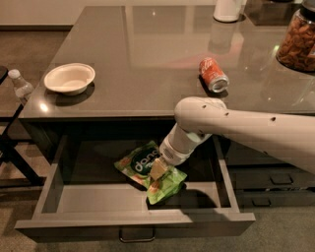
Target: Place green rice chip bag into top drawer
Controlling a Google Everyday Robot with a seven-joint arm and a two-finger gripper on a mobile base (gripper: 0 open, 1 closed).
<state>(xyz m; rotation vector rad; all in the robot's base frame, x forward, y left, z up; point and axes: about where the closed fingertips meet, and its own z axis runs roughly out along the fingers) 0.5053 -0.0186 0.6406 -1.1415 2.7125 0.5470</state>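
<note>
The green rice chip bag (pixel 139 165) is a crinkly light-green pouch with a dark-green logo. It lies inside the open top drawer (pixel 98 199), right of the middle of the drawer's grey floor. My gripper (pixel 158 170) reaches down into the drawer from the right and sits on the middle of the bag, touching it. My white arm (pixel 246 130) crosses in front of the counter edge and hides the drawer's back right corner.
On the counter stand a white bowl (pixel 69 78) at the left, a red soda can (pixel 213 75) lying on its side, a jar of nuts (pixel 297 42) at the far right and a white container (pixel 228 10) at the back. A plastic bottle (pixel 20 86) stands left of the counter. Narrower drawers (pixel 275 177) are at the right.
</note>
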